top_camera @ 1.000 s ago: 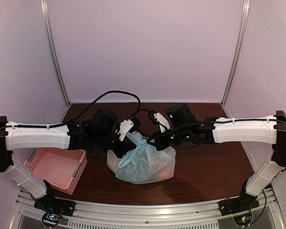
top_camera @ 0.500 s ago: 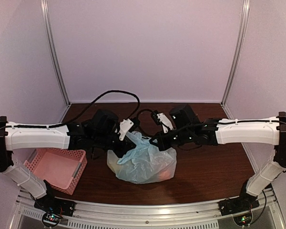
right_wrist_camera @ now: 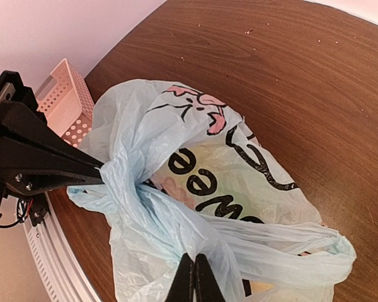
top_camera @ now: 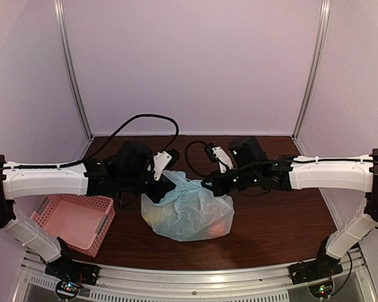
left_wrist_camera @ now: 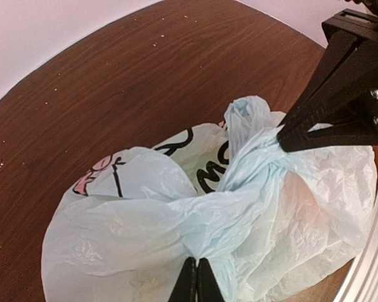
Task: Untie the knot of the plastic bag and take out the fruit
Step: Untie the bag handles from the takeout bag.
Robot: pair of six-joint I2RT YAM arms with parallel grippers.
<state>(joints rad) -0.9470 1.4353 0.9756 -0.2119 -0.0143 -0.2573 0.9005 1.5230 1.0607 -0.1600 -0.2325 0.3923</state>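
Note:
The pale blue plastic bag (top_camera: 188, 214) sits mid-table with its top stretched between both grippers. My left gripper (top_camera: 169, 186) is shut on a fold of the bag's left handle plastic, as the left wrist view (left_wrist_camera: 197, 263) shows. My right gripper (top_camera: 206, 184) is shut on the other strand, as the right wrist view (right_wrist_camera: 194, 259) shows. The knot (left_wrist_camera: 271, 158) is a twisted bunch right at the right gripper's tips, and it also shows in the right wrist view (right_wrist_camera: 118, 176). The fruit (top_camera: 221, 224) shows only as orange and yellow tints through the plastic.
A pink perforated basket (top_camera: 75, 220) stands at the near left, beside the left arm. A black cable (top_camera: 145, 119) loops over the table behind the grippers. The metal rail (top_camera: 195, 283) runs along the near edge.
Both grippers have moved apart, the left to the left and the right to the right. The bag's top is pulled wider and flatter between them.

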